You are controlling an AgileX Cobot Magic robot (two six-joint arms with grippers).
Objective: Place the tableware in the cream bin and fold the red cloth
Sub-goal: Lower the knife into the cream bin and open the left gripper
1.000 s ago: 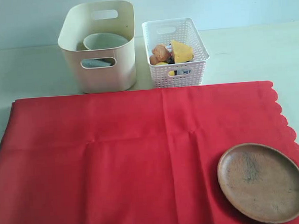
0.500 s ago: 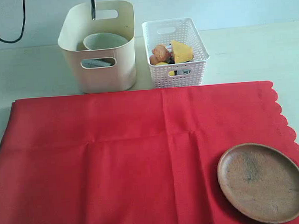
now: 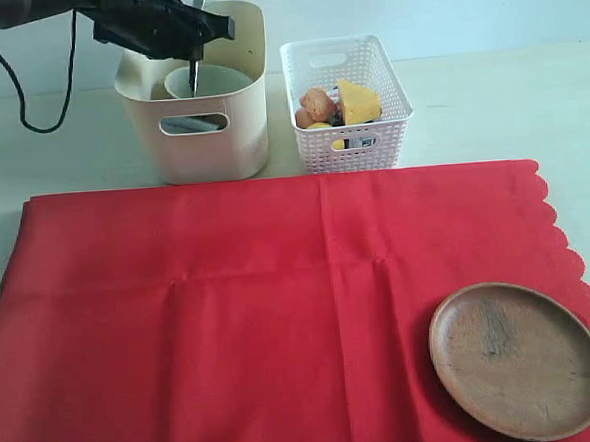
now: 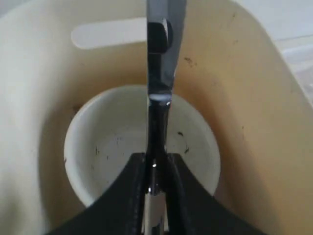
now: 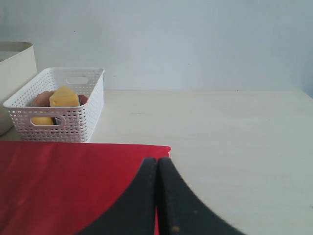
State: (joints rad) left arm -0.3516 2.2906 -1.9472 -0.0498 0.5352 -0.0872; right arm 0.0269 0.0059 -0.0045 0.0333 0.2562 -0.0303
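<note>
Where no arm showed a second ago, the left claw [image 4: 155, 164], clamped on the silver table knife [image 4: 160, 63], hangs over the tall cream plastic bin [image 3: 211, 151], release likely next; the round brown plate [image 3: 518, 360] waits on the unfolded bright red cloth [image 3: 260, 303]; right claw [image 5: 157, 166] pressed together, empty.

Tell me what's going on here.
The left gripper holds a silver table knife pointing down into the cream bin, above the pale bowl inside. The right gripper is shut and empty near the edge of the red cloth. The cloth lies unfolded with the round brown plate on it.
</note>
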